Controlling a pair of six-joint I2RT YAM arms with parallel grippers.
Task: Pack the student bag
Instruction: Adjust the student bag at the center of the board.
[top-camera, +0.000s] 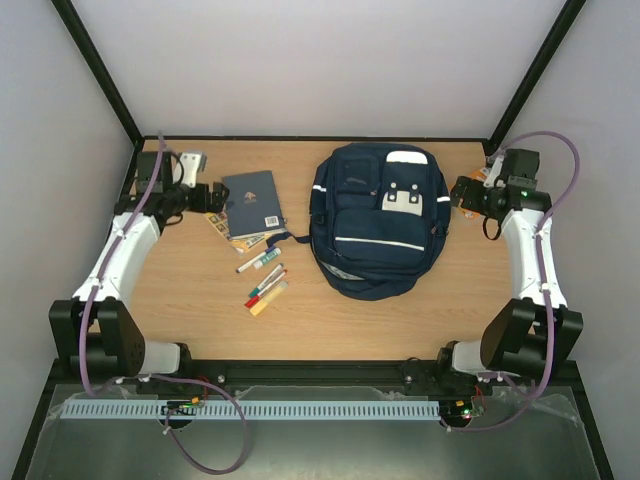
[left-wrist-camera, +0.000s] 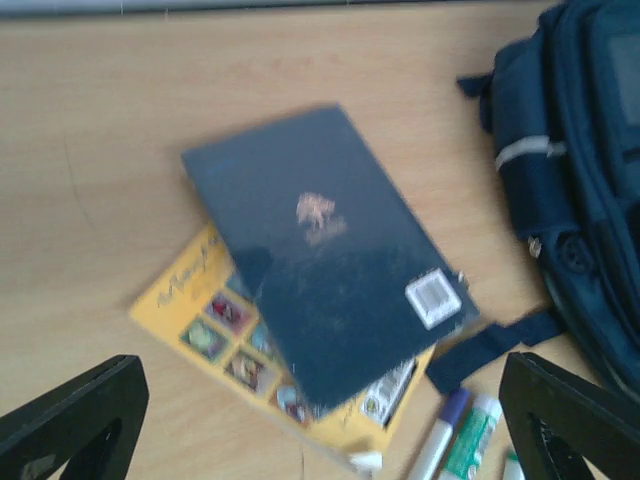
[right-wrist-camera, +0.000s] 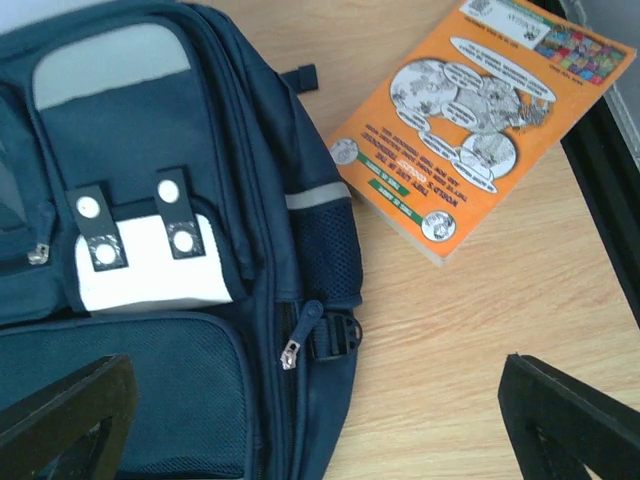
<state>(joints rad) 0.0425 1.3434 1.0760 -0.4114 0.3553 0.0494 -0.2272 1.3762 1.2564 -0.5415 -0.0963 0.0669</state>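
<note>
The student bag (top-camera: 378, 222), navy with white stripes and grey patches, lies flat on its back in the middle of the table, zips shut. My left gripper (top-camera: 205, 195) hangs open above a dark blue notebook (left-wrist-camera: 320, 260) that rests on a yellow book (left-wrist-camera: 195, 315); nothing is between its fingers (left-wrist-camera: 70, 420). My right gripper (top-camera: 459, 193) is open over the bag's right side (right-wrist-camera: 150, 250), near a side zip pull (right-wrist-camera: 295, 345) and a buckle. Its jaws hold nothing.
An orange picture book (right-wrist-camera: 480, 110) lies on the wood to the right of the bag, by the black frame edge. Several markers and a glue stick (top-camera: 265, 280) lie below the notebook. A dark bag strap (left-wrist-camera: 490, 350) reaches toward the books.
</note>
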